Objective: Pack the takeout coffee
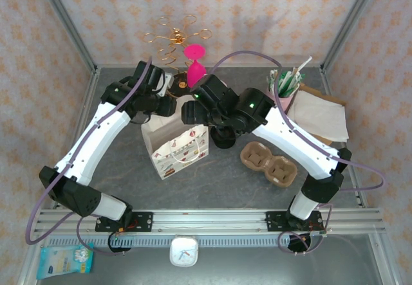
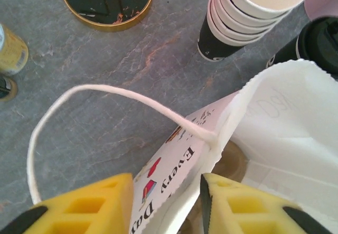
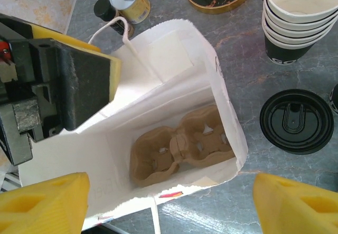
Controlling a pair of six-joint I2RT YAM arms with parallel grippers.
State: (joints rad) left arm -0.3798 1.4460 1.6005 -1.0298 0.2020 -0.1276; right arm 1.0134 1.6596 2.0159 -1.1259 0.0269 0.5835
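Note:
A white printed paper bag point(image 1: 175, 147) stands open mid-table. Its far wall point(image 2: 174, 176) runs between my left gripper's point(image 2: 166, 207) yellow fingers, which are still apart on either side of it; the cord handle point(image 2: 79, 92) loops outward. My right gripper point(image 3: 169, 207) hangs wide open above the bag's mouth point(image 3: 174, 59). A brown pulp cup carrier point(image 3: 179, 147) lies empty on the bag's floor. The takeout coffee, a cup with a round black lid point(image 3: 297, 120) point(image 2: 319, 41), stands on the table just right of the bag.
A second pulp carrier point(image 1: 270, 164) lies to the right. A stack of unlidded cups point(image 3: 298, 22) point(image 2: 253, 12), a gold-rimmed black base point(image 2: 105, 1) and a small can point(image 3: 132, 1) stand behind the bag. A cup of straws point(image 1: 283, 84) and napkins point(image 1: 322, 114) sit far right.

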